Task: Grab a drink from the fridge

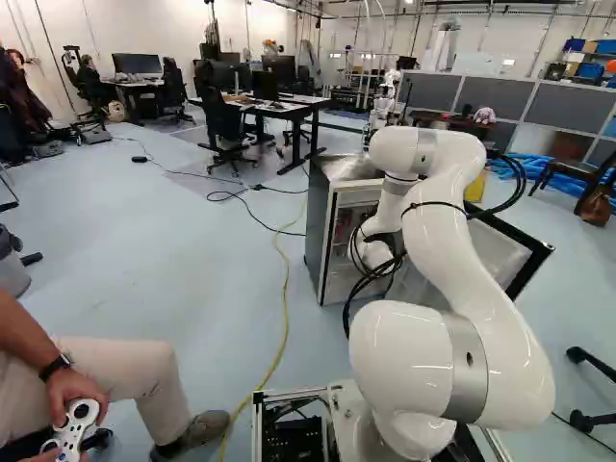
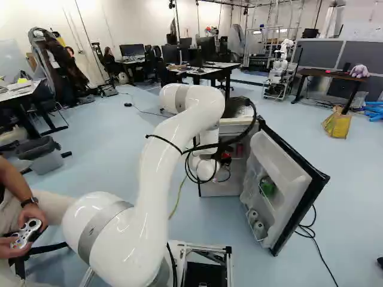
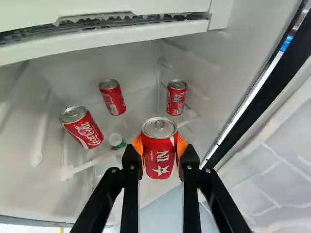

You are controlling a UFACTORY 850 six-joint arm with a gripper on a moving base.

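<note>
Red can (image 3: 159,167) is in my claw (image 3: 160,149), clamped from both sides by the orange pads (image 3: 181,146), near the front of the fridge (image 1: 320,231), ahead of it three other cans (image 3: 112,99). Grab looks done; can't confirm lift, and backing out past the open door (image 2: 287,194) remains. Lid end up, long axis near upright, printed side toward my wrist camera

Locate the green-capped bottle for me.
In the wrist view, the green-capped bottle is inside the fridge, between the held can and the leaning Coca-Cola can.
</note>
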